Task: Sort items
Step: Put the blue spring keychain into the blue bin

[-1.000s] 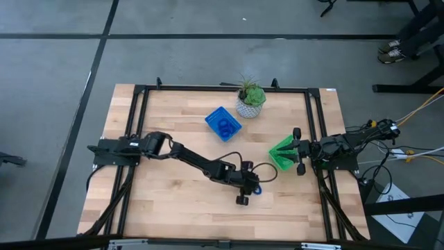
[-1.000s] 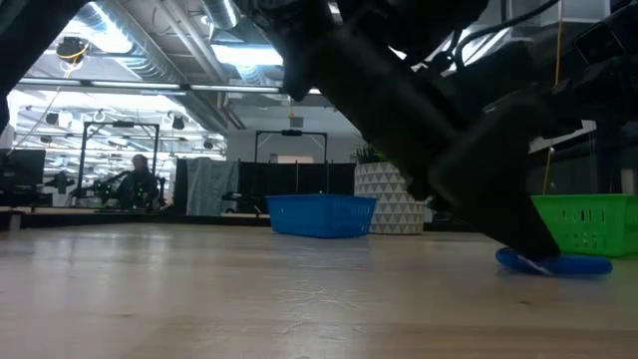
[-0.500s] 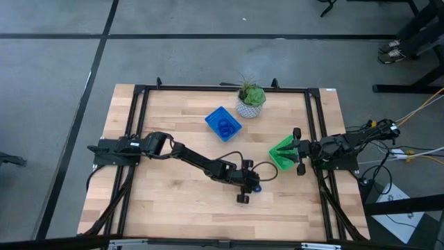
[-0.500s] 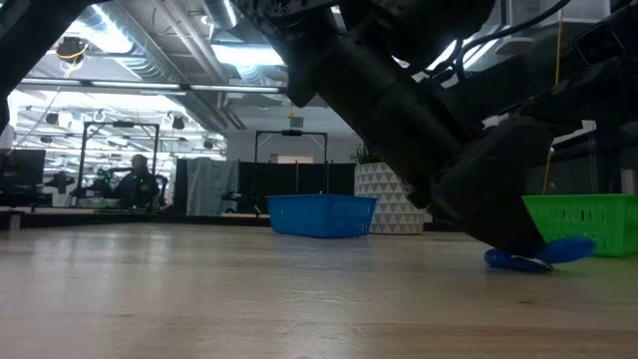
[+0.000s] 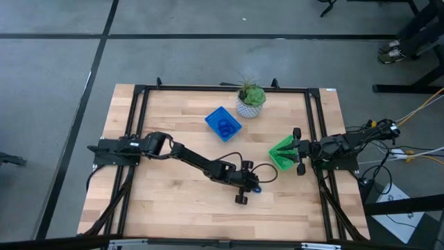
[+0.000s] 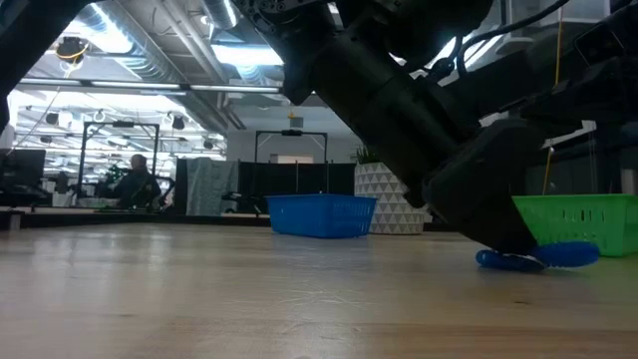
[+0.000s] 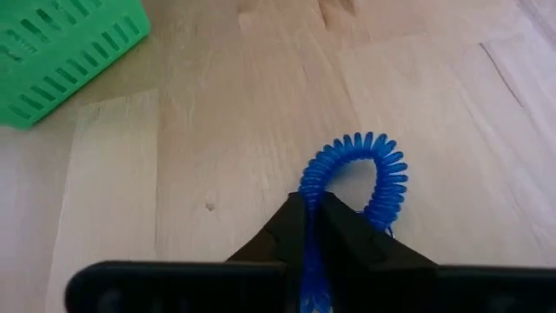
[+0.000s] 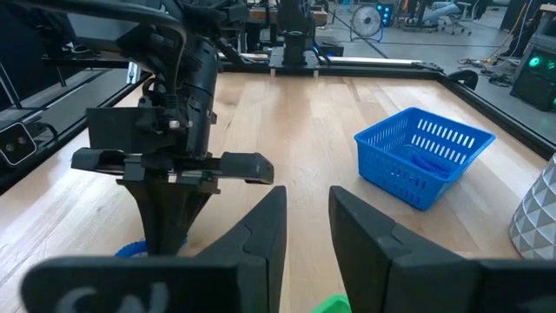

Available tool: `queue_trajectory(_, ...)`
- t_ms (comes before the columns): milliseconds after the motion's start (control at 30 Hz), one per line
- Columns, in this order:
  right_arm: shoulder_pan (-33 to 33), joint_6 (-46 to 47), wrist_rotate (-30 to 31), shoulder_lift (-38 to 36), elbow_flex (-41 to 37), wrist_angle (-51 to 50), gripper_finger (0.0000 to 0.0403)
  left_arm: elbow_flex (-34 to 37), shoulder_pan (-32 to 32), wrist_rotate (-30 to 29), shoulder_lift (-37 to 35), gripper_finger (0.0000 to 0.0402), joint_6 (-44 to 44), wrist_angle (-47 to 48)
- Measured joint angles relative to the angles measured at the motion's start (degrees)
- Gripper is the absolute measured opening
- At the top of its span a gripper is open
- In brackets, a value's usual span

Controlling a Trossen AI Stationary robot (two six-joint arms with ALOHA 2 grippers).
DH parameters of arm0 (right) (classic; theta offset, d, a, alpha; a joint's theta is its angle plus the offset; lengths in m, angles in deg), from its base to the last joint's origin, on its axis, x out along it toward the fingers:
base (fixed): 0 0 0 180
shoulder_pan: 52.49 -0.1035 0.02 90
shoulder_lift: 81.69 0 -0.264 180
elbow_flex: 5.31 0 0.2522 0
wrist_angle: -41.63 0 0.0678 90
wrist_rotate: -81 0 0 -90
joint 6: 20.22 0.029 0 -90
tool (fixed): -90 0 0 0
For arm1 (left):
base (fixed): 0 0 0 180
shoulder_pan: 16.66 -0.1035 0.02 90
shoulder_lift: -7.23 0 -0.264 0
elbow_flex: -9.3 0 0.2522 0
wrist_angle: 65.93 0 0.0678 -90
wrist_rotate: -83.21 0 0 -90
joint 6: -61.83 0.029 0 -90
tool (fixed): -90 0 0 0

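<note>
Closest to us, low over the bare front part of the worktop (image 5: 173,208), our left gripper (image 7: 310,217) has its jaws pressed together on one blue ring (image 7: 360,174), a coiled loop that lies on the wood and sticks out past the fingertips; in the low view the same ring (image 6: 533,257) rests flat on the worktop, so we judge it gripped but not yet lifted. No other loose ring shows on the wood around it in the high view, which suggests to us that this is among the last to be sorted, though the arm could hide something. A little farther off, at the right side, our right gripper (image 8: 304,213) waits above the green tray (image 5: 282,154) with its jaws apart and nothing between them; what the green tray holds we cannot tell. Farther back sits the blue tray (image 5: 223,123), with several blue rings (image 8: 426,163) already lying inside, and beyond it the potted plant (image 5: 250,99). What remains, as we see it, is carrying this blue ring to the blue tray.
</note>
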Motion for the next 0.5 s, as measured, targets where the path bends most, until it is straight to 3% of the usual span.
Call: queue_trajectory(500,0.0,0.0,0.0,0.0,0.0,0.0,0.0090,0.3,0.1,-4.4,-7.6,0.0016,3.8,5.3)
